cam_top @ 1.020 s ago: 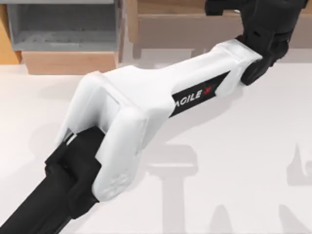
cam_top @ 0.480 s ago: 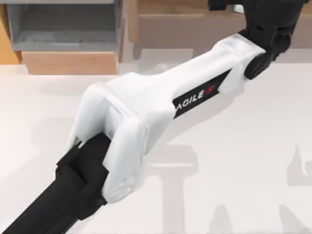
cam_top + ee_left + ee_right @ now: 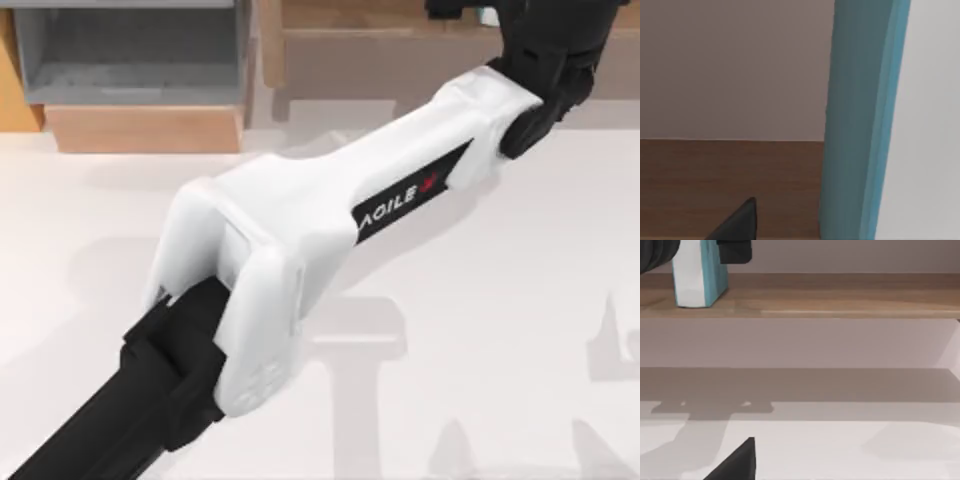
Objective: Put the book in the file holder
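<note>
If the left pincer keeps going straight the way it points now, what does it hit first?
Most likely the book, standing upright on the wooden shelf close ahead of the left pincer. Depth is unclear; the pale wall lies behind.

table — white, shadowed | shelf — long, brown wood

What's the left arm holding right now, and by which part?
Cannot be told: the left pincer straddles the upper part of the upright teal book on the wooden shelf, but a grip isn't visible.
</note>
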